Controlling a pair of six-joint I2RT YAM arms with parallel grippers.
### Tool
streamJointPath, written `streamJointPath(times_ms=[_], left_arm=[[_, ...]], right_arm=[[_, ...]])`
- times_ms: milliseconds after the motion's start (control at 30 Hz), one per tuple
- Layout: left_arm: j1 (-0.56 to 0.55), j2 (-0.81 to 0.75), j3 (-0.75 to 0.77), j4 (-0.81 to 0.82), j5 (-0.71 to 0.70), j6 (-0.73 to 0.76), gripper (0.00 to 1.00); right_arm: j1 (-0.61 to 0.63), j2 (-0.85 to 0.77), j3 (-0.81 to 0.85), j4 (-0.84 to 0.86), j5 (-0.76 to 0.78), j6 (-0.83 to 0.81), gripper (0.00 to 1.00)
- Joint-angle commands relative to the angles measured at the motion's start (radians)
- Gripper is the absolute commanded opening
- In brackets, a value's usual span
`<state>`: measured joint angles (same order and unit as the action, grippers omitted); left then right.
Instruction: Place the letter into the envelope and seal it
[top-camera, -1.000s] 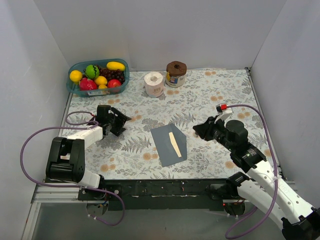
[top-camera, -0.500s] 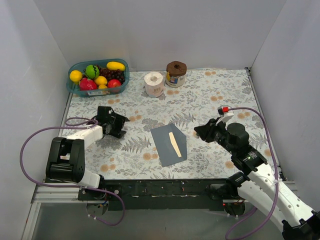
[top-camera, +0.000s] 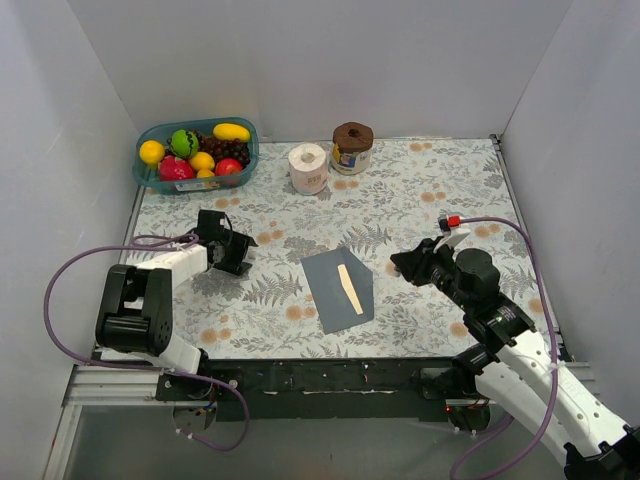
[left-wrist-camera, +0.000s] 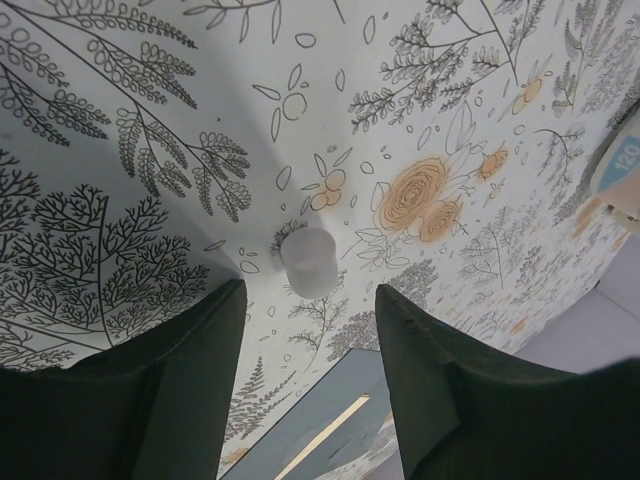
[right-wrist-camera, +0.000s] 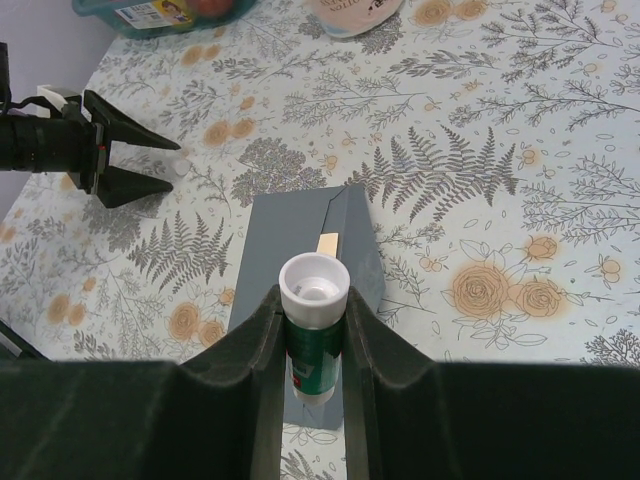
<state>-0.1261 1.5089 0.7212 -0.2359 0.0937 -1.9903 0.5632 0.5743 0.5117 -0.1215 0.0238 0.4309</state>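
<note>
Over the last second the left hand (top-camera: 243, 252) has dipped a little and its jaws have narrowed. They still stand apart, gripping nothing, either side of a small white cap (left-wrist-camera: 308, 262) on the bench (top-camera: 420, 190). The right hand (top-camera: 407, 266) has eased nearer, clamped on an uncapped glue stick (right-wrist-camera: 313, 325). Sealing looks to be next: the letter (top-camera: 349, 289) shows only as a cream strip in the envelope (top-camera: 330, 295), which lies mid-bench. Envelope and strip run far to near, far end leaning left; the open side seems to face right.
</note>
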Motion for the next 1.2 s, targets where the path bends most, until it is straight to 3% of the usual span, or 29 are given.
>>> streamJointPath(times_ms=[0,1167], left_arm=[[0.005,0.020,0.021,0.003,0.015,-0.030,0.53],[0.031,0.094,-0.054,0.006,0.043,-0.111,0.40]], right_arm=[[-0.002,-0.027,-0.006,0.049,0.025,0.002,0.01],[-0.002,-0.047,0.019,0.023,0.074,-0.040,0.01]])
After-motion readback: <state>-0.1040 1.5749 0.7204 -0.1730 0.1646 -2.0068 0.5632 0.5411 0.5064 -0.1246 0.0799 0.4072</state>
